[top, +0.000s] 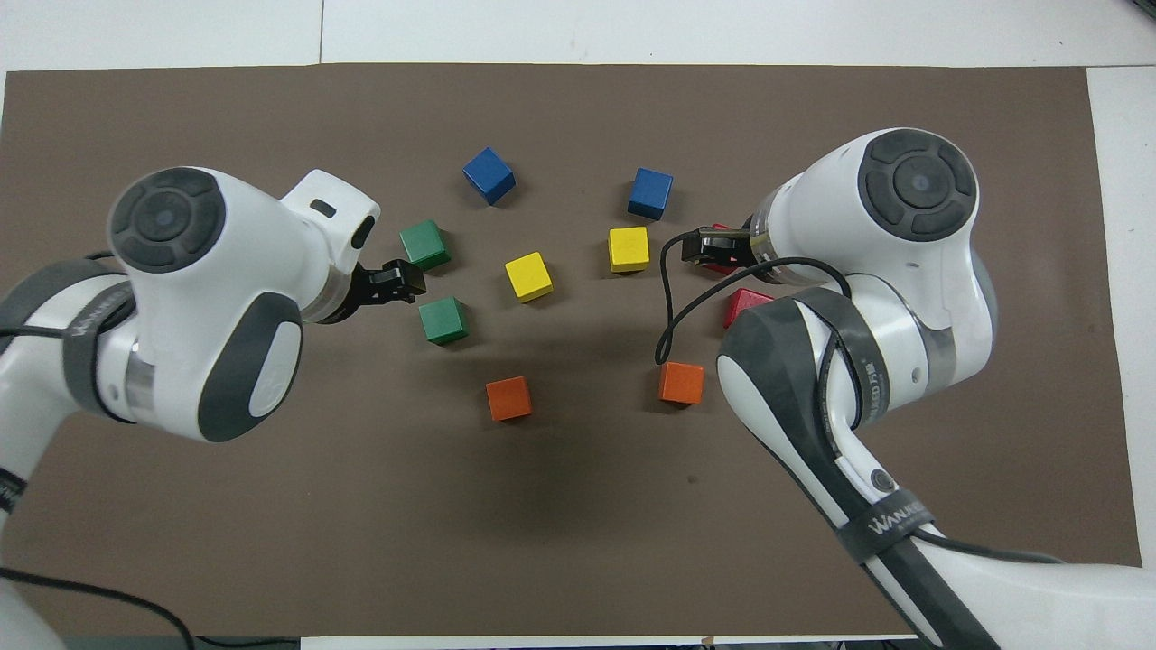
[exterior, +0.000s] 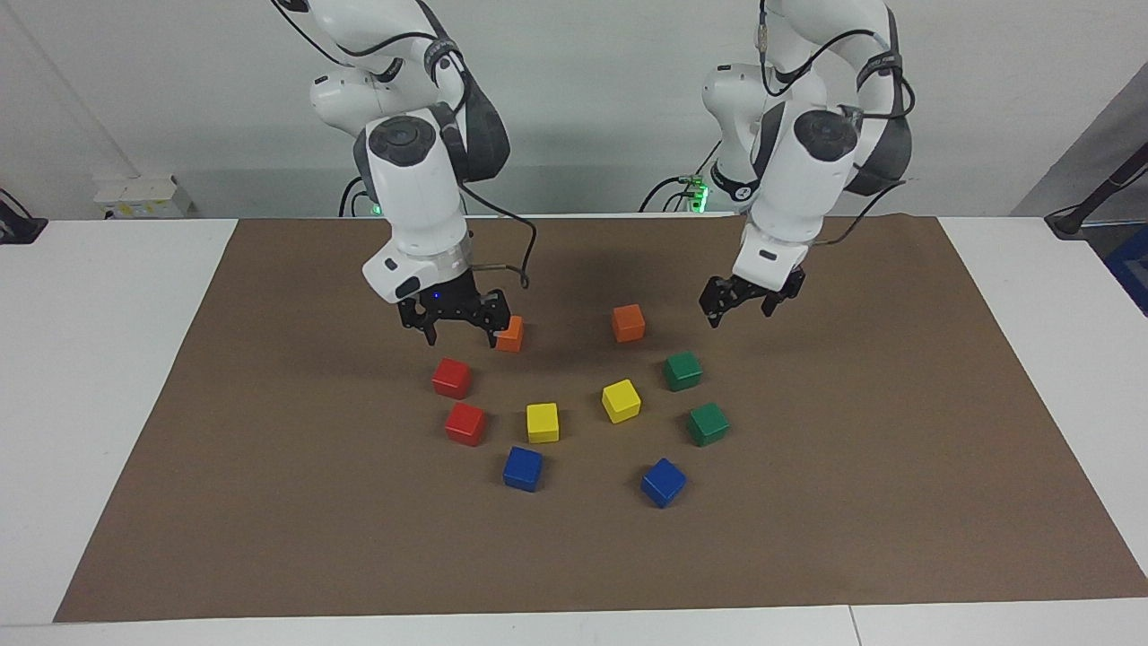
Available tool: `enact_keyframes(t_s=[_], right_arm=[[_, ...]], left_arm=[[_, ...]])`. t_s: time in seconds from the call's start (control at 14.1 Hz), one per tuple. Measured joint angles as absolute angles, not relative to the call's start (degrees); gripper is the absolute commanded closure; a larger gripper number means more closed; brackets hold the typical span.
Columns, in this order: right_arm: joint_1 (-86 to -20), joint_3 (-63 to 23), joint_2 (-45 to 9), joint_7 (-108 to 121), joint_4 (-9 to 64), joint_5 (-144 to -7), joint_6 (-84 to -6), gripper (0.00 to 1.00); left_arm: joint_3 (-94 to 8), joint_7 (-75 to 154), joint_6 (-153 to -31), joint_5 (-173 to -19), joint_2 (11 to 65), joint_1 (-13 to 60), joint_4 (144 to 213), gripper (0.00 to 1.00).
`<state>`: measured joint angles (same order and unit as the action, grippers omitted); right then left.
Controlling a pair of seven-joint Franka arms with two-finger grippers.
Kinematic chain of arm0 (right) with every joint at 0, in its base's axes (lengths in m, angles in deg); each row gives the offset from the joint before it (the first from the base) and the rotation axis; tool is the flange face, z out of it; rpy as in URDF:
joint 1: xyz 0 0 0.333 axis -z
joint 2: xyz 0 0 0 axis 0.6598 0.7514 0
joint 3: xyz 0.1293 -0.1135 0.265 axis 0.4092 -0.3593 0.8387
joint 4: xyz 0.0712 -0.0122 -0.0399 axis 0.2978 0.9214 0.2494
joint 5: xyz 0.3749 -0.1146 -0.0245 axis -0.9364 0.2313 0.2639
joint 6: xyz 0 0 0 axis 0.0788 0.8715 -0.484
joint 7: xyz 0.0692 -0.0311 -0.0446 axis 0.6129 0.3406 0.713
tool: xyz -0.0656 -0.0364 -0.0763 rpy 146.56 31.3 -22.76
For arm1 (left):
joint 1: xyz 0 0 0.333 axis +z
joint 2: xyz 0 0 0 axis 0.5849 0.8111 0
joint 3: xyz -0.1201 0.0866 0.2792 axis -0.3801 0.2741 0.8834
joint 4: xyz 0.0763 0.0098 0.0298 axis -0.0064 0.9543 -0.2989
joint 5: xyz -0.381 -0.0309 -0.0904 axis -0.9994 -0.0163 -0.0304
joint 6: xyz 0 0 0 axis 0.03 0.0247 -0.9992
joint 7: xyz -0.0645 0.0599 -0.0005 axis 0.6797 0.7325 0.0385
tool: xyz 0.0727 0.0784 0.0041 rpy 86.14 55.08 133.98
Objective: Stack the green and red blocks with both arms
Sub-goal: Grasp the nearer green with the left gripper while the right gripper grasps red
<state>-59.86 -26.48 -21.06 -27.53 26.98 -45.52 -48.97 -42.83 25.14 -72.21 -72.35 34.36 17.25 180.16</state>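
Both pincers are hanging spread and empty above the brown mat (exterior: 269, 449) on the worktop. The right pincer (exterior: 457, 325) is hovering over the two red blocks (exterior: 451, 378) (exterior: 465, 423), which are sitting side by side on the mat. The left pincer (exterior: 743, 305) is hovering beside the two green blocks (exterior: 683, 371) (exterior: 708, 423), toward the left arm's end of the mat.

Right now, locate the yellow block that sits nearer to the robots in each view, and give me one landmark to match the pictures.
Facing view: the yellow block lies just past the middle, beside the green blocks.
Overhead view: the same yellow block lies near the centre, again beside the green blocks.
Shared landmark: the orange block closest to it, nearer to the robots.
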Motion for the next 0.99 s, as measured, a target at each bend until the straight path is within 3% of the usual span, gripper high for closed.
enact_keyframes(t_s=[0.42,0.99], right_arm=[[-59.2,-27.1,-19.0,-29.9,29.0,-45.5,-50.8,0.0],[-57.1,-27.2,-21.5,-36.3,35.2,-45.5,-48.4,0.0]], left_arm=[[-42.7,21.0,-83.1,-72.4,45.4,14.0,180.1,0.0],[-42.6,14.7,-83.8,-72.4,46.6,13.6,180.5,0.01]])
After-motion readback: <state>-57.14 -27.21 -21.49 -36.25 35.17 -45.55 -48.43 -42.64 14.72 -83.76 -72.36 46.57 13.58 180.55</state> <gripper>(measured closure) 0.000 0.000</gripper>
